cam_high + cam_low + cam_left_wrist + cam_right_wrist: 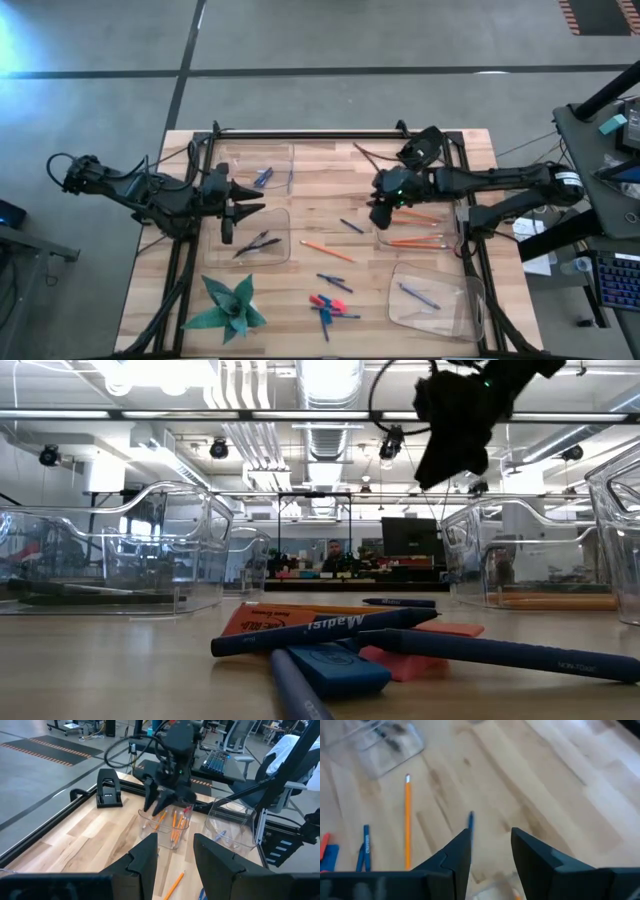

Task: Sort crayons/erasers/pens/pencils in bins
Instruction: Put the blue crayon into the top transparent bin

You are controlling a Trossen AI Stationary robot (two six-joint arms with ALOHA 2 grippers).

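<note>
the right gripper (381,208) hangs above the table at the near-centre edge of the pencil bin (448,232), its fingers (455,855) parted with nothing between them – released and empty. that clear bin already holds several orange pencils (417,241), lying roughly along its length.

one more orange pencil (328,251) is loose on the wood, just toward the table's middle from this gripper and a little nearer the front edge. its long axis runs slantwise across the table, one end pointing toward the dark-pen bin (262,245) on the left side, the other toward the front right. in the right wrist view that same pencil (408,820) lies beside and ahead of the fingers, with a short blue stick (470,820) nearly in line with the gap between them. a judgement: the right arm is the nearer one, and to take the pencil it would need to shift toward the centre but hardly turn, as the fingers already close across the shaft.

the left gripper (252,208) waits over the left side between the two left bins, fingers (145,860) apart and empty.

at the front centre lies a small heap – a pink-red eraser (320,301), a blue eraser (335,668) and blue pens (325,630) crossing over them – not yet sorted. the front-right bin (455,318) holds a blue pen.
</note>
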